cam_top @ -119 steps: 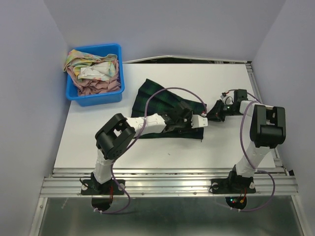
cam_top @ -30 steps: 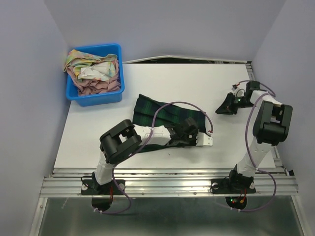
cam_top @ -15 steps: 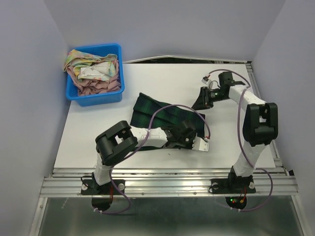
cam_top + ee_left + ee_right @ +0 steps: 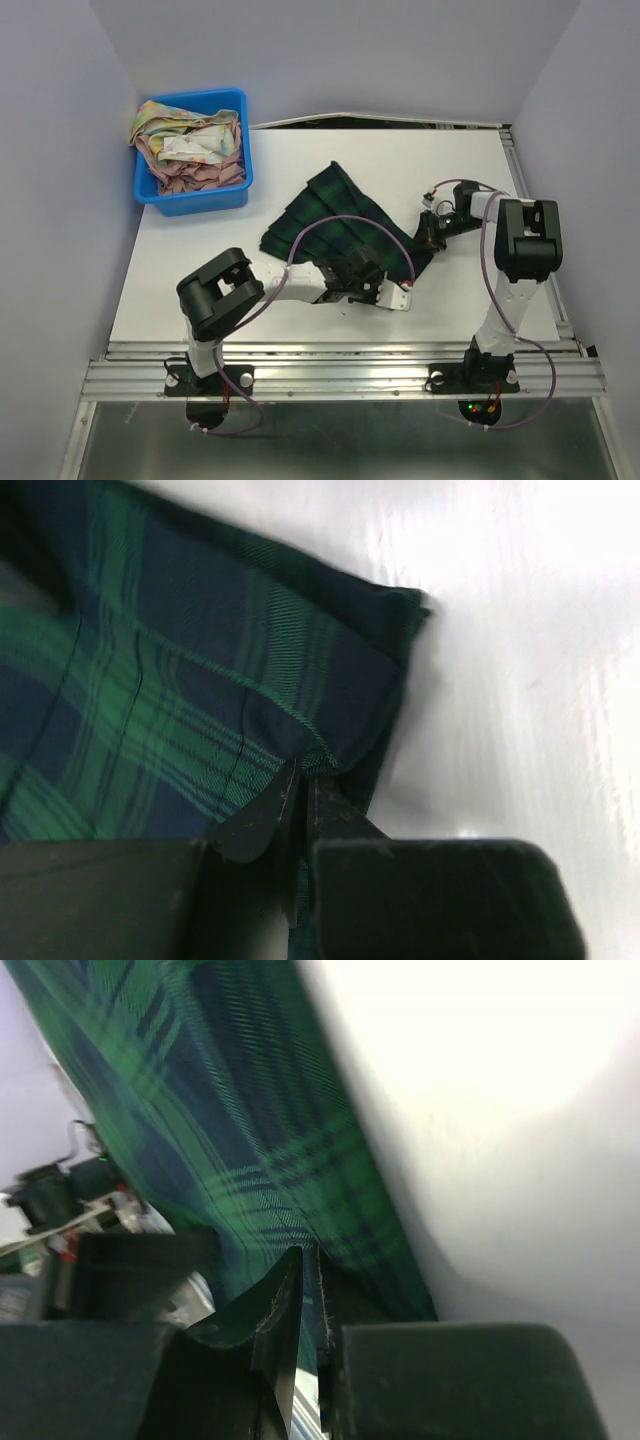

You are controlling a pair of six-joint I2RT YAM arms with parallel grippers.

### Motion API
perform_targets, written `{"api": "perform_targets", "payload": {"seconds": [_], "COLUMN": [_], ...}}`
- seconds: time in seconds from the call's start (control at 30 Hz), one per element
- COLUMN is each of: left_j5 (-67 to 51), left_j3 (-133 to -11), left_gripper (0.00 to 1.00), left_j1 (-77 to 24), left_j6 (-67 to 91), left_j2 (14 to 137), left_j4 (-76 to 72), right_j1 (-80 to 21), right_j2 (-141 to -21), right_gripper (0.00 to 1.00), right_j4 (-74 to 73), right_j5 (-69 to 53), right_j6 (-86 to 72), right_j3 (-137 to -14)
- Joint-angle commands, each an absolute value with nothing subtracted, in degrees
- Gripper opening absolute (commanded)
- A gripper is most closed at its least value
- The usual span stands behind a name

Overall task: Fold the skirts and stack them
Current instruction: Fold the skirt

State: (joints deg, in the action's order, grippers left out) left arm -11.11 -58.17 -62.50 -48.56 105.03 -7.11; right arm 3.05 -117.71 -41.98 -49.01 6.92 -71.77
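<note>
The plaid skirt [image 4: 325, 195] lies spread on the table [image 4: 200, 270], to the right of the bin [image 4: 195, 205] and a little nearer the arm bases, apart from the bin. One corner points toward the back of the table, level with the bin's near wall. The rest fans out away from the bin.

The left arm [image 4: 290, 285] reaches along the skirt's near edge, on the side away from the bin. In the left wrist view, the left jaws are pressed together on a fold of the hem of the plaid skirt [image 4: 180, 670], just short of a corner. The cloth bunches up into the fingertips [image 4: 262, 815] there, and bare table [image 4: 520, 640] shows past that corner.

The right arm [image 4: 528, 245] bends down to the skirt corner that lies farthest from the bin. In the right wrist view, the right jaws are clamped on the edge of the plaid skirt [image 4: 230, 1110]. The cloth stretches away from them, with the bright table [image 4: 500, 1090] beside it.

The floral skirt [image 4: 165, 118] sits crumpled inside the bin, at its back left part. White and pink cloth is heaped with it, and neither arm is near it.
</note>
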Motion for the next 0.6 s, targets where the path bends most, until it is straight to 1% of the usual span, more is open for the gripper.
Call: {"api": "perform_targets", "payload": {"seconds": [0.0,0.03,0.1,0.13,0.2,0.33,0.43,0.57], "left_j5": [-6.76,-7.55,-10.97,-12.99,-13.88,-12.57,-12.57,-15.89], "left_j3": [-57.47,-57.65,-57.40,-56.96,-56.17,-54.84,-57.21,-64.06], "left_gripper": [0.18,0.21,0.29,0.34,0.37,0.37,0.36,0.35], "left_j1": [-57.49,-56.78,-54.94,-52.50,-49.85,-44.13,-40.26,-35.60], "left_j6": [-46.77,-45.63,-42.20,-38.79,-36.40,-33.58,-29.89,-25.23], "left_j2": [98.90,98.88,93.36,89.95,87.64,87.36,91.04,100.43], "left_j4": [2.79,4.20,7.29,9.12,10.62,11.95,10.29,9.14], "right_j1": [3.43,3.43,3.43,3.43,2.73,0.10,-0.43,-1.66], "right_j2": [-113.57,-113.55,-111.89,-111.01,-110.31,-109.95,-111.44,-113.37], "right_gripper": [0.15,0.15,0.15,0.15,0.16,0.18,0.20,0.22], "right_j4": [-43.24,-43.59,-44.38,-45.60,-46.75,-48.16,-49.13,-51.06], "right_j5": [-35.68,-35.68,-36.29,-36.91,-38.40,-39.55,-41.56,-43.06], "right_j6": [13.53,13.54,13.88,14.23,15.11,16.43,15.74,15.55], "right_j3": [-66.71,-66.45,-65.57,-65.13,-63.73,-61.88,-61.88,-61.52]}}
